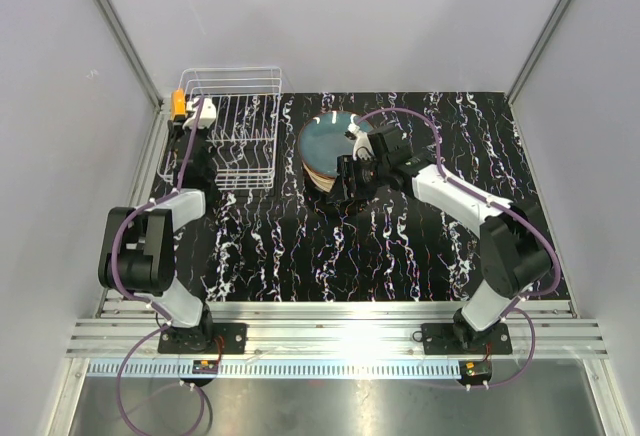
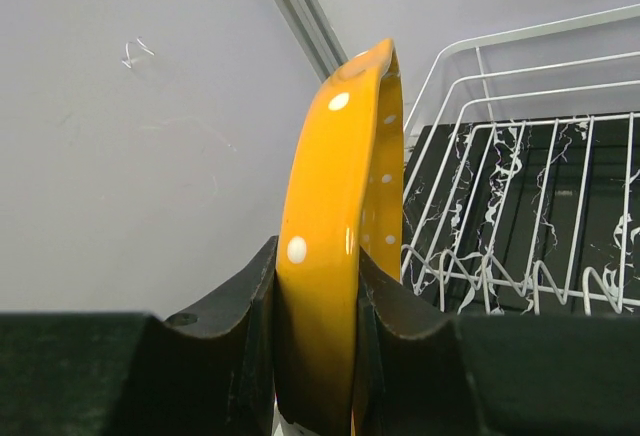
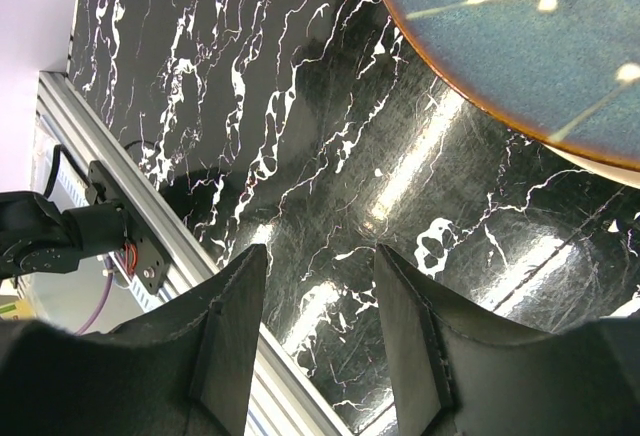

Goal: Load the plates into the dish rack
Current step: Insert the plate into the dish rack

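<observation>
Two hands: left hand (image 2: 315, 291) clamped on upright orange plate (image 2: 340, 206) at dish rack's (image 1: 240, 141) nine o'clock, right hand (image 3: 320, 286) apart by plate stack (image 1: 328, 144).

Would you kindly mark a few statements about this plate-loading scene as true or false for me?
1. The left gripper is clamped on an orange plate with white dots. True.
2. The orange plate is held lying flat. False: it stands on edge between the fingers.
3. The right gripper holds the blue plate. False: its jaws are open with nothing between them, and the blue plate lies on top of a stack beside it.
4. In the top view, the dish rack stands to the left of the stack of plates. True.
</observation>
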